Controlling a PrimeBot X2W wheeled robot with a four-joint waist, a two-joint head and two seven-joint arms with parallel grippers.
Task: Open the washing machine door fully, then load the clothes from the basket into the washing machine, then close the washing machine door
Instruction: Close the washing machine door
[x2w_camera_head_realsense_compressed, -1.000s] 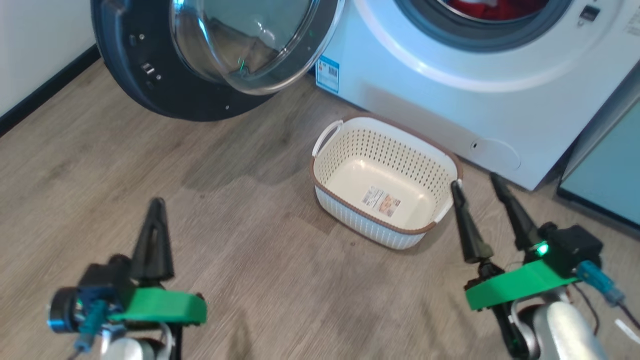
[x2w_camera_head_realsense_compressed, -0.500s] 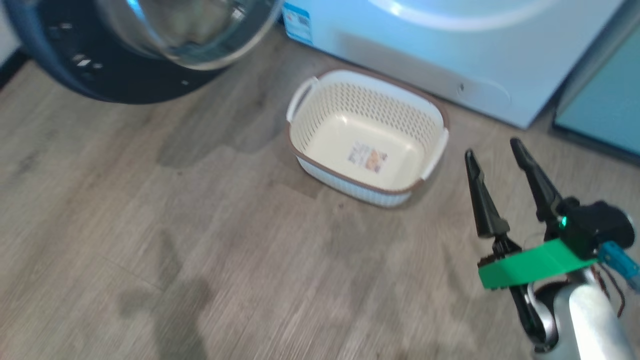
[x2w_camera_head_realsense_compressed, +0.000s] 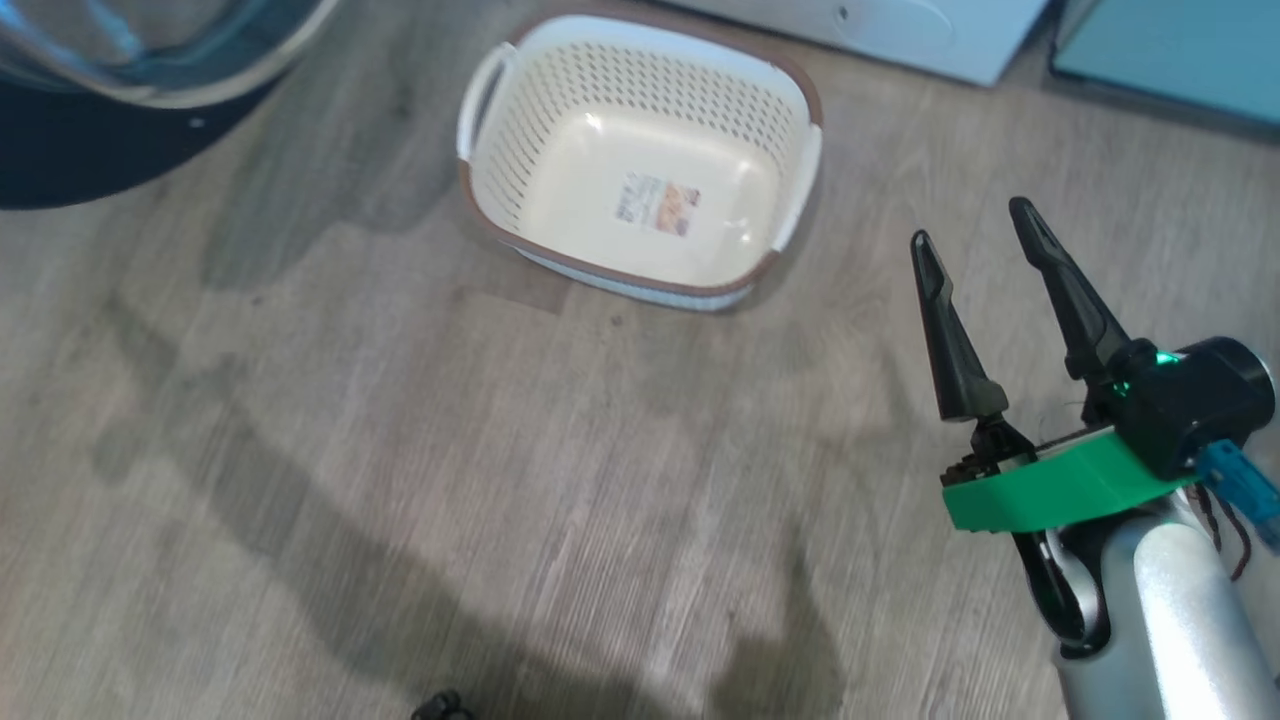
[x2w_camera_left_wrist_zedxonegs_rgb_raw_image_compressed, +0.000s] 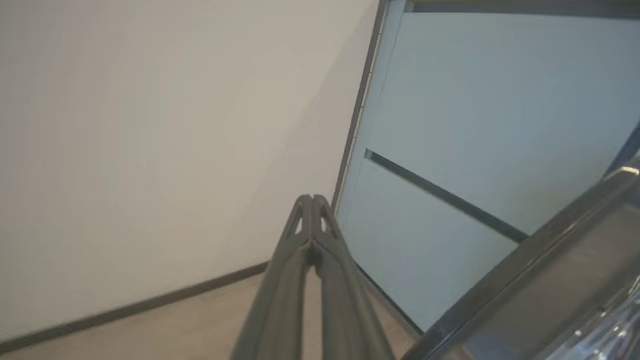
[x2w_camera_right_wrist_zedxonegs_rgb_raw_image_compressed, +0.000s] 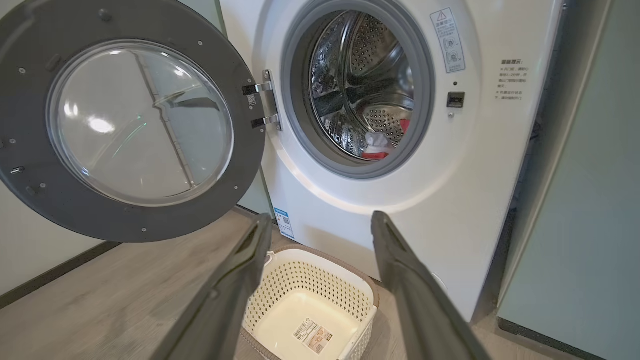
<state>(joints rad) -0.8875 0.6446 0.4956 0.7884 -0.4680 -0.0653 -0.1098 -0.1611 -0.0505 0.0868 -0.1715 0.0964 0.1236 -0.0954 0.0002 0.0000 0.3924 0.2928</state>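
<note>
**Door swung wide, clothes in the drum, one gripper spread and one pinched**

Head view first. The washing machine door (x2w_camera_head_realsense_compressed: 90, 170) takes the upper left corner, a glossy black rim round bulging clear glass. Right of the door sits the basket (x2w_camera_head_realsense_compressed: 580, 170), oval, cream, perforated plastic with a brown rim. Its smooth bottom is bare around a label sticker (x2w_camera_head_realsense_compressed: 655, 205). It rests on the grey wood-grain floor (x2w_camera_head_realsense_compressed: 400, 450). Well apart from the door, past the basket, the right gripper (x2w_camera_head_realsense_compressed: 970, 222) reaches up from a pale metal forearm and a green plate. Its two tapered dark fingers stand wide apart with nothing between them. A strip of the white washing machine (x2w_camera_head_realsense_compressed: 900, 30) runs along the top edge.

Now the left wrist view. The left gripper (x2w_camera_left_wrist_zedxonegs_rgb_raw_image_compressed: 312, 202) points up and away, its fingers pressed flat together, holding nothing. The door's black rim cuts across the lower right. Beyond it stand a matte pale teal cabinet (x2w_camera_left_wrist_zedxonegs_rgb_raw_image_compressed: 475, 100), a plain cream wall (x2w_camera_left_wrist_zedxonegs_rgb_raw_image_compressed: 150, 125) and a dark baseboard (x2w_camera_left_wrist_zedxonegs_rgb_raw_image_compressed: 125, 312).

Over to the right wrist view. The door hangs fully open on a metal hinge (x2w_camera_right_wrist_zedxonegs_rgb_raw_image_compressed: 265, 105). Right of the door, a grey seal (x2w_camera_right_wrist_zedxonegs_rgb_raw_image_compressed: 295, 100) rings the dimpled steel drum (x2w_camera_right_wrist_zedxonegs_rgb_raw_image_compressed: 360, 75). The clothes (x2w_camera_right_wrist_zedxonegs_rgb_raw_image_compressed: 377, 145), soft red and white, lie low inside it. The right gripper's fingers spread wide over the basket below the door.
</note>
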